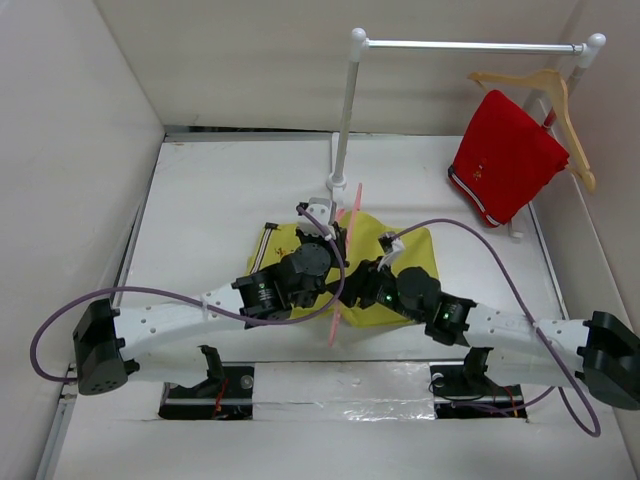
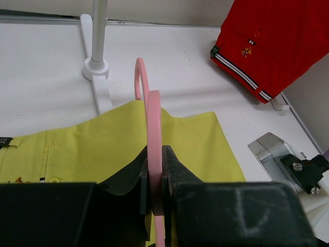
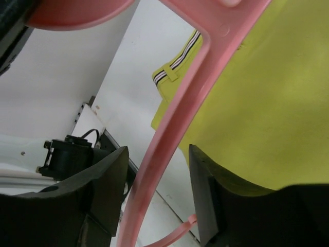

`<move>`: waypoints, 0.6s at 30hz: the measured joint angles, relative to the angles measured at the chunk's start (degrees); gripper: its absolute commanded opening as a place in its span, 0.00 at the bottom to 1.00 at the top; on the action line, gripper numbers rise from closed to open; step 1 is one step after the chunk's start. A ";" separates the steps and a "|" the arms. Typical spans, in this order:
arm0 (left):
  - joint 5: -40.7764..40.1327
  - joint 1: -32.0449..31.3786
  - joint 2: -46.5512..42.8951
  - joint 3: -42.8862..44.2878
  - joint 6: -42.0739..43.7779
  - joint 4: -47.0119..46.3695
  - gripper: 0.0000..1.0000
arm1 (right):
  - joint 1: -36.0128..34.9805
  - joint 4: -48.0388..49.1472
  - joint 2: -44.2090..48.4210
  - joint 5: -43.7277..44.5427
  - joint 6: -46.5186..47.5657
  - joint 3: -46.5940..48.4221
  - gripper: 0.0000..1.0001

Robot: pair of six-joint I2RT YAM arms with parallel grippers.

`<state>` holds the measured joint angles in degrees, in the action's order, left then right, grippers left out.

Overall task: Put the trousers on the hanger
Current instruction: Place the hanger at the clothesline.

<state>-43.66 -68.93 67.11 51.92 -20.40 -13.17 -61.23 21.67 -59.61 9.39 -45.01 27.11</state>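
The white counter [image 1: 200,200] is carrying everything, with a white garment rack [image 1: 346,110] standing at its far side. The trousers [image 1: 418,252] are lying crumpled and flat in the middle of the counter, just in front of the rack's foot, with their striped waistband pointing towards the left. A red garment [image 1: 505,155] is hanging at the rack's right end on a wooden hanger [image 1: 560,95]. The hanger [image 1: 350,225] is standing on edge above the trousers, its hook pointing towards the rack. The left end effector [image 2: 154,159] is clamping the hanger's pink body, with both fingers [image 2: 172,164] pressing on it. The right end effector [image 3: 157,152] is sitting with its fingers [image 3: 110,175] spread apart, and a pink hanger bar is passing through the gap over the yellow-green cloth.
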 measured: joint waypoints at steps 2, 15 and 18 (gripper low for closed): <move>0.17 0.17 0.13 0.00 0.00 -0.17 0.00 | -0.02 1.09 -0.20 -0.02 -0.46 0.00 0.37; 10.71 7.48 8.98 13.81 0.07 1.42 0.00 | 3.04 3.58 5.05 5.35 -7.17 0.22 0.02; 13.81 8.76 11.76 17.75 0.17 2.38 0.15 | 5.51 4.15 5.99 4.59 -9.49 0.22 0.00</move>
<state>-29.85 -60.16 78.87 69.67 -20.23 -10.79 -55.72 25.82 -53.63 13.98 -54.50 27.33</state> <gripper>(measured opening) 0.097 0.325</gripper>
